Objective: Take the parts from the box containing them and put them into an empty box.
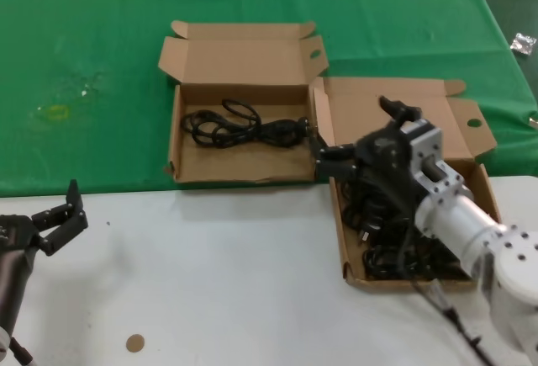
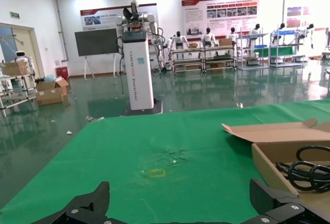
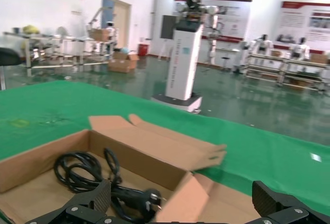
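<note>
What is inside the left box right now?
One coiled black power cable lies inside the left box. The right tool, open, hovers at its right wall, hiding that corner.

Black gripper (image 1: 313,141), silver cylindrical forearm (image 1: 454,214), black cable (image 1: 445,311).

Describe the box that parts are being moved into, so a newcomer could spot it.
Two open brown boxes sit side by side. It is the left box, holding one coiled black cable; the right box, under the right gripper, is piled with them.
</note>
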Robot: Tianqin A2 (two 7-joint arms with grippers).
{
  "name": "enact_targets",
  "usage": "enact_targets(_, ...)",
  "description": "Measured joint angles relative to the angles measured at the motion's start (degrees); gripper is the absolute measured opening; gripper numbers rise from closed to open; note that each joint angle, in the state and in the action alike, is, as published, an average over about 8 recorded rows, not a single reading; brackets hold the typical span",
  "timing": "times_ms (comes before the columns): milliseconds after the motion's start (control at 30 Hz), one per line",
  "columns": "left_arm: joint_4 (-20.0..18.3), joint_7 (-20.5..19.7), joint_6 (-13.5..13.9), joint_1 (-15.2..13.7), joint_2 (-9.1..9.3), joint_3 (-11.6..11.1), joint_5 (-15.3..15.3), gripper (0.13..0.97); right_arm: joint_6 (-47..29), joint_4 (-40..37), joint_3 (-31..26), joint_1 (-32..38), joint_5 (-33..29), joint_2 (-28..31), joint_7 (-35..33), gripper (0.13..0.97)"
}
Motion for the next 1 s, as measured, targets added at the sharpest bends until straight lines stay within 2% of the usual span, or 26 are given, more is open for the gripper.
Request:
enact_targets(200, 0.0, 0.0, 0.0, 0.0, 0.00, 0.0, 0.0, 0.942, 3.7, 5.4, 2.1, -5.9, 2.1, 0.5, -0.1, 0.966)
enact_targets(567, 0.0, 0.0, 0.0, 0.0, 0.00, 0.0, 0.0, 0.966, 10.3, 14.7, 5.9, -16.2, 5.8, 1.3, -0.1, 0.966)
enact_targets(1000, 0.0, 0.0, 0.0, 0.0, 0.00, 0.0, 0.0, 0.966, 11.5, 16.5, 6.6, -18.1, 6.5, 1.5, -0.2, 0.966)
